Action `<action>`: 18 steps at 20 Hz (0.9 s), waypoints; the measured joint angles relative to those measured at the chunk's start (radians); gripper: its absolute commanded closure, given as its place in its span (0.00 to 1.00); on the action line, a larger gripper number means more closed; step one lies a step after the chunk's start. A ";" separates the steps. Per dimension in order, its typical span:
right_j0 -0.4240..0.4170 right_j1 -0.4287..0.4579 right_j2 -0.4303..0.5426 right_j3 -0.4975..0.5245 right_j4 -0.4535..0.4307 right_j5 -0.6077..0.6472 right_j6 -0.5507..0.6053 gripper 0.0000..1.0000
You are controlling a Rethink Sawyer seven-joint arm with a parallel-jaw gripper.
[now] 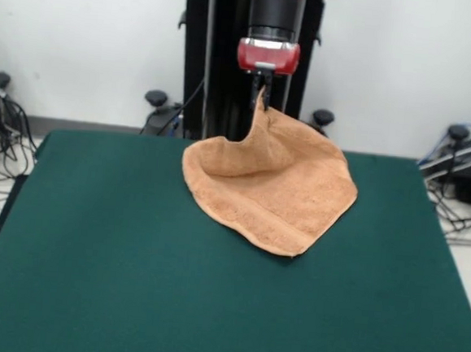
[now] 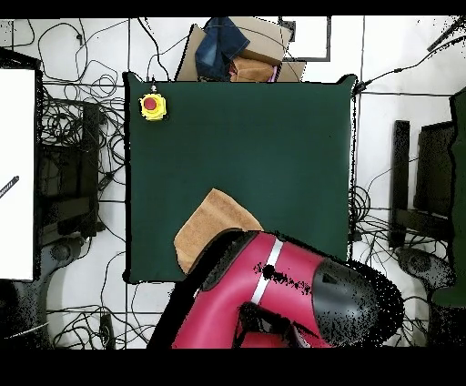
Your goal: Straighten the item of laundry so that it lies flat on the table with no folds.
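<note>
White wall behind, cables trailing over the floor on both sides, and a big dark green table filling the front view. On it sits the towel, orange-tan terry, at the far middle of the table, close under the arm's black column. Most of it lies on the felt in a rough diamond, one corner pointing toward the camera, a woven band running along the near edge. The far corner is pulled up into a peak, and that peak runs straight into the gripper: the dark fingers look pinched narrow on the cloth, holding the towel's top corner off the table.

So here is the relation that matters: the towel hangs down and spreads away from the fingers toward the camera and a little to the right, with a curled fold along its left side where the lifted edge sags. From above, the red arm covers much of the towel; only its tan front part shows, near the table's edge on the robot's side, well apart from the yellow box with a red button at the opposite corner.

My read: flattening it means drawing that held corner back toward the robot, away from the resting bulk, then lowering it
</note>
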 measured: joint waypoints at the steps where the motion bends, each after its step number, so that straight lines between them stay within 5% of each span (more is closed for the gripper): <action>1: 0.000 -0.001 0.000 0.000 0.000 0.001 0.000 1.00; 18: -0.006 -0.068 -0.058 0.057 0.000 0.160 0.000 1.00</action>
